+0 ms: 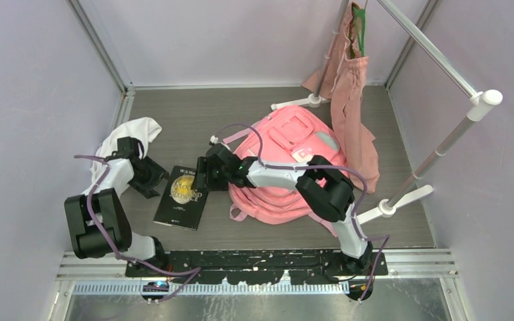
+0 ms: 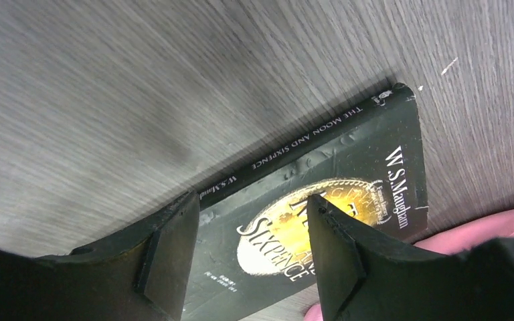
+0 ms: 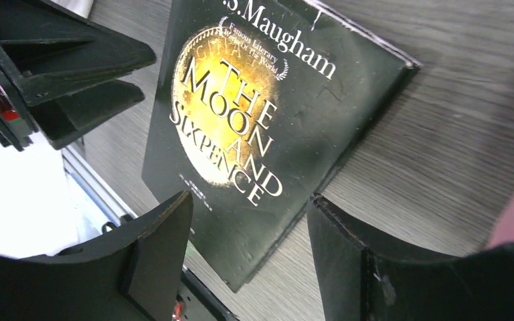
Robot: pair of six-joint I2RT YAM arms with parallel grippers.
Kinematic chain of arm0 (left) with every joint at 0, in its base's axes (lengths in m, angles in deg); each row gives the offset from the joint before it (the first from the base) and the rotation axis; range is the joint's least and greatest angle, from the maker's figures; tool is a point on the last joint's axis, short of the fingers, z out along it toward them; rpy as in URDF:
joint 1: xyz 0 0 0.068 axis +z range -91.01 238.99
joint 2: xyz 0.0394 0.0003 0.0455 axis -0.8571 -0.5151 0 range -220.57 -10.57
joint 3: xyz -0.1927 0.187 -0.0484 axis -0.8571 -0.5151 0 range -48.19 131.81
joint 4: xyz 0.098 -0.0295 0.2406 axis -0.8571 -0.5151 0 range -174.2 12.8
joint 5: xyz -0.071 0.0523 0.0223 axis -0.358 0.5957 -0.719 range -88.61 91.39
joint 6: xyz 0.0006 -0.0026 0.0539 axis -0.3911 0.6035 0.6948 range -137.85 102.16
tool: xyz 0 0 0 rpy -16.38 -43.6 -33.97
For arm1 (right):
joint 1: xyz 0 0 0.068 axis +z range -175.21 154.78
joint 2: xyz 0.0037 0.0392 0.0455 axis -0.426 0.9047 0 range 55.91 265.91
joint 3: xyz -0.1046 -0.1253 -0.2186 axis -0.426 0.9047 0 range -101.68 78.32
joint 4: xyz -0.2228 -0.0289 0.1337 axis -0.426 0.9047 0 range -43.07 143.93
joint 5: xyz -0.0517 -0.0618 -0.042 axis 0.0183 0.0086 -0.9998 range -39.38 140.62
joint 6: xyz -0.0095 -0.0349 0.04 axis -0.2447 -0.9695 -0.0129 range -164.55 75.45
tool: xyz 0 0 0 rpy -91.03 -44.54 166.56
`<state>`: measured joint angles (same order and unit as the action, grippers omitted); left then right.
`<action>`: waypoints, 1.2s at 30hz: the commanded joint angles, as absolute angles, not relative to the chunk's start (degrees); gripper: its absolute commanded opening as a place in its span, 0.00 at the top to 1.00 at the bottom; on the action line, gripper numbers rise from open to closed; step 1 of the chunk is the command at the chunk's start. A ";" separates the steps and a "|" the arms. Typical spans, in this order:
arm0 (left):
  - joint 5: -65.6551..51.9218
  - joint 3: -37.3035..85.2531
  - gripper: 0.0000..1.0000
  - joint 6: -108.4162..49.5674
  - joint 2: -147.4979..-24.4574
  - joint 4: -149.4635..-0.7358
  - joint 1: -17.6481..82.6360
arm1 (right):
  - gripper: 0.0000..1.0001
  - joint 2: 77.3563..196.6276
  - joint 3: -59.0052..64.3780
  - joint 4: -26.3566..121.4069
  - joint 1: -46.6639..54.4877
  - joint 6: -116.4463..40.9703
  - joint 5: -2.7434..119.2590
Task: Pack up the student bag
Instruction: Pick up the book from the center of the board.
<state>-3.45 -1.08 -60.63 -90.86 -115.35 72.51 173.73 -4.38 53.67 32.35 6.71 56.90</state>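
We record the following on the grey wood-grain tabletop point(image 1: 194, 114).

- The student bag point(image 1: 288, 167), a large pink fabric backpack, lies flat near the centre, front pockets up. The right arm crosses over its 9 o'clock side.
- A black paperback book with a gold disc on its cover point(image 1: 184, 197) lies flat, cover up, just beside the bag at its 9 o'clock.
- The left end effector point(image 2: 251, 204) hangs over the book's spine edge. We see it released, jaws apart, gripping nothing.
- The right end effector point(image 3: 249, 199) hangs over the cover, likewise released and empty.
- A crumpled white cloth point(image 1: 134, 130) lies at 10 o'clock from the book.
- A dusty-pink garment on a green hanger point(image 1: 351, 87) hangs from a metal rack point(image 1: 442, 147) at 1 o'clock from the bag.
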 commanded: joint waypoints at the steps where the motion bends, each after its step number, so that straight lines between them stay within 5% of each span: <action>1: -7.31 -2.25 0.39 -60.61 -92.98 -109.59 72.89 | 0.33 176.90 -4.89 45.86 33.76 12.99 59.03; 10: -7.21 -6.19 0.41 -63.47 -94.14 -106.51 72.92 | 0.33 177.69 -6.27 47.12 35.17 11.50 58.08; 20: -7.44 -5.88 0.41 -63.87 -94.34 -107.79 73.23 | 0.33 171.32 0.02 54.06 37.96 5.37 42.75; 31: -10.41 -6.73 0.42 -64.69 -94.05 -106.69 73.28 | 0.33 177.81 -4.52 47.34 36.88 9.15 54.68; 36: -12.00 -7.40 0.42 -64.69 -95.02 -105.96 73.22 | 0.63 178.94 -6.52 40.83 35.02 13.35 60.64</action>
